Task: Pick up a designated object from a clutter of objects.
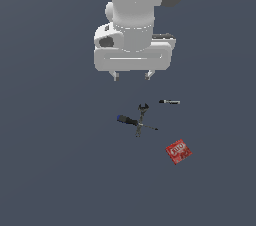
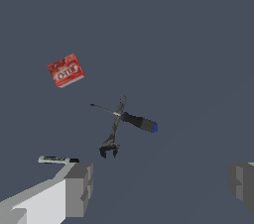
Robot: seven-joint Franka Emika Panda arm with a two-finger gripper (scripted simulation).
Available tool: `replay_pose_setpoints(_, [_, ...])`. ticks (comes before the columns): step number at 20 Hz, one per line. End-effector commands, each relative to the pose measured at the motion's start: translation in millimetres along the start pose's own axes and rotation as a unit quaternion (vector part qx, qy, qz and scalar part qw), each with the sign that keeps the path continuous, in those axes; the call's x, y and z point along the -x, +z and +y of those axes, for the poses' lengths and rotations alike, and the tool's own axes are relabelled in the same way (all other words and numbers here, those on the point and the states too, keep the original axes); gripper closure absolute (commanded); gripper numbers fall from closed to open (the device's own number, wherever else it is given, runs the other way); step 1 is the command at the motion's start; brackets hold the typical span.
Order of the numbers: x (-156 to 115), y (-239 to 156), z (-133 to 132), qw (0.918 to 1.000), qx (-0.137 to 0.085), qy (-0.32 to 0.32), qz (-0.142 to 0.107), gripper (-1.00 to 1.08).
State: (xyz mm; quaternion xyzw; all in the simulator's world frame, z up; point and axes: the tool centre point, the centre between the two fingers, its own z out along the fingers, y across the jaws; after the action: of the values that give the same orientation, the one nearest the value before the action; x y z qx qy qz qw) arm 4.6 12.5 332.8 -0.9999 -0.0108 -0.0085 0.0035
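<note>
The small flat red box (image 1: 178, 151) with white lettering lies flat on the grey surface at the exterior view's lower right; it also shows in the wrist view (image 2: 66, 70). My gripper (image 1: 132, 75) hangs open and empty well above the surface, up and to the exterior view's left of the box. In the wrist view its two grey fingers (image 2: 78, 189) stand wide apart with nothing between them. The blue-handled screwdriver (image 1: 128, 120) lies crossed over the dark wrench-like tool (image 1: 141, 118) below the gripper. The black-and-white marker (image 1: 170, 102) lies apart from them.
The screwdriver (image 2: 136, 121), wrench-like tool (image 2: 113, 132) and marker (image 2: 58, 159) lie between the gripper and the red box in the wrist view. The surface is plain dark grey with no edge in view.
</note>
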Motion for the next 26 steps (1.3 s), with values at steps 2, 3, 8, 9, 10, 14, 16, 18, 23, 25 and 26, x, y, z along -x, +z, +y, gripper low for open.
replay_pose_setpoints(2, [-0.1,-0.1,-0.2,1.0,-0.001,0.0,0.0,-0.92])
replay_pose_setpoints(3, [-0.5,0.3,-0.4,1.0,0.0,0.001,0.0,-0.92])
replay_pose_setpoints(8, [-6.0,4.6,-4.3,0.9999,-0.001,0.015,0.0,-0.92])
replay_pose_setpoints(9, [-7.7,6.0,-5.5,0.9998,-0.001,0.019,0.0,-0.92])
replay_pose_setpoints(10, [-9.5,7.5,-6.9,0.9997,-0.001,0.024,-0.001,-0.92])
replay_pose_setpoints(14, [-18.9,15.7,-13.9,0.9989,-0.001,0.047,-0.001,-0.92])
replay_pose_setpoints(16, [-24.6,21.0,-18.5,0.9981,-0.001,0.062,-0.001,-0.92])
replay_pose_setpoints(18, [-30.9,27.2,-23.7,0.9969,-0.001,0.079,-0.002,-0.92])
replay_pose_setpoints(23, [-48.5,46.3,-39.7,0.9918,-0.001,0.128,-0.002,-0.92])
replay_pose_setpoints(25, [-55.2,54.5,-46.4,0.989,-0.001,0.148,-0.003,-0.92])
replay_pose_setpoints(26, [-58.5,58.7,-49.9,0.9875,-0.001,0.158,-0.003,-0.92])
